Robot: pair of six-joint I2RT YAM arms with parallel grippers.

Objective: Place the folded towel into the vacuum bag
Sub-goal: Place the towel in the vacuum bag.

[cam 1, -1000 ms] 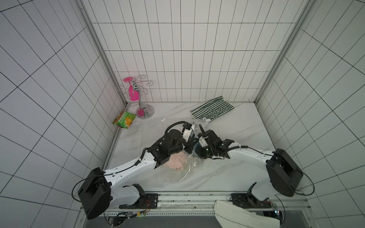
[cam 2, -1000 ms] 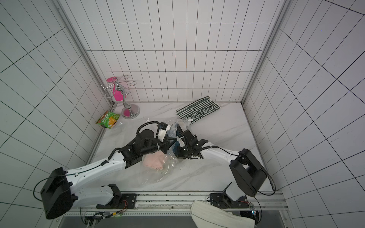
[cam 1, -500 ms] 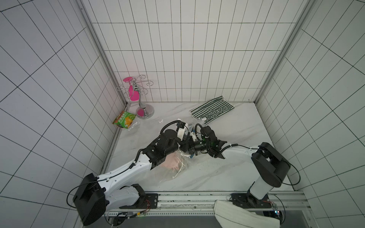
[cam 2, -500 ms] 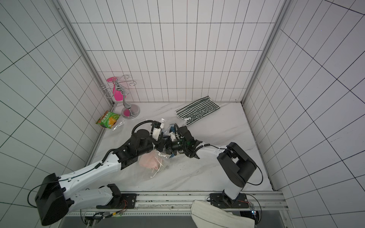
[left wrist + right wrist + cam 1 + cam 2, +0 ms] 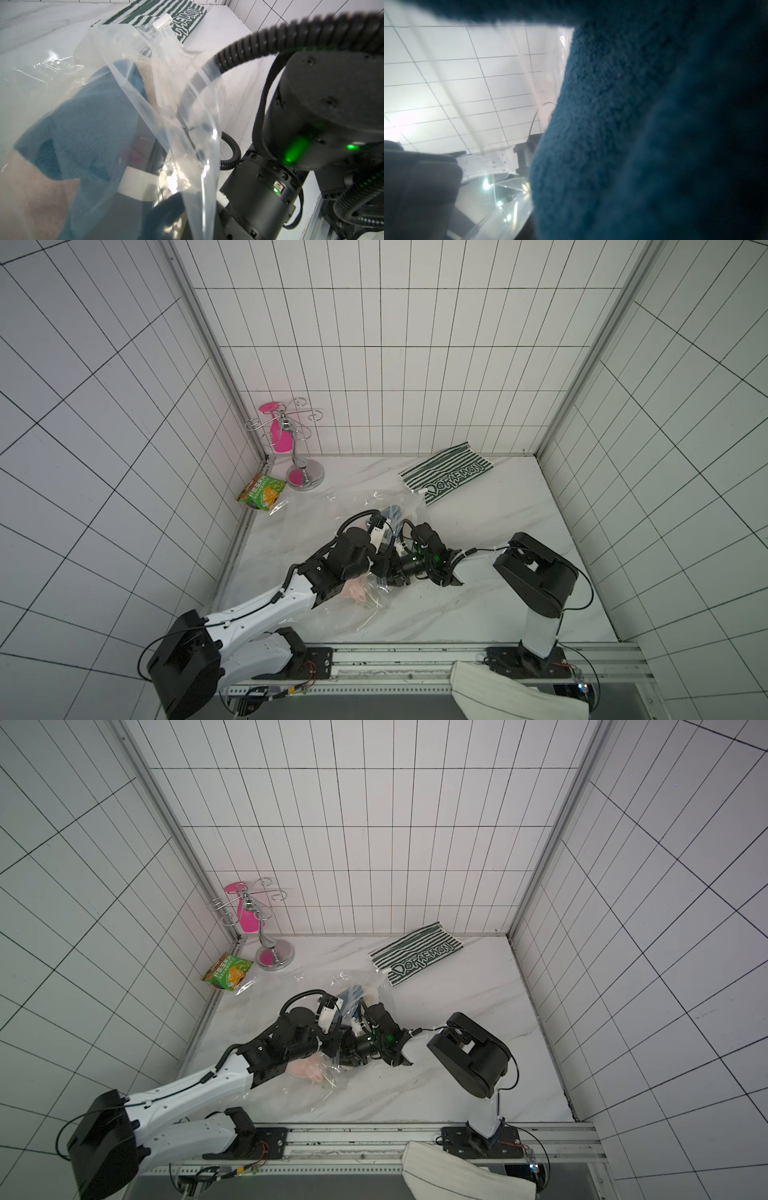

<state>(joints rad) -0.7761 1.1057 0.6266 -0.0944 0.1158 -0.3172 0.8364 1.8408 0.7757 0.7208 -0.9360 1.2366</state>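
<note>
While my left arm (image 5: 266, 605) reaches in over the tabletop (image 5: 478, 614), my left jaws are pinched fully together. They sit out of the wrist camera's sight, but the film of the vacuum bag (image 5: 182, 108) rises from where they are, so I judge they clamp its mouth edge. That film is thin, crinkly and slick. It weighs next to nothing, collapses wherever it is not held, and would slide out of a loose pinch. The stiffer rim by the zip strip (image 5: 169, 41) is the place to hold it, not the bare sheet.

A peach cloth (image 5: 355, 591) lies low inside the bag, just beside my left wrist. Further right is the folded towel (image 5: 89, 124), deep blue with a thick pile. Seen through the plastic, it sits within the bag's mouth, partly over the peach cloth. It looks soft and light. I expect it to sag and unfold if taken by one layer, though its nap should grip well. I would take it across the whole folded thickness, near an edge.

It presses right against my right wrist camera and hides my right jaws, so I cannot tell whether they are apart or closed on it. My right arm (image 5: 536, 576) reaches into the bag mouth from the right. Pulling out, the pile could drag the towel back with me.
</note>
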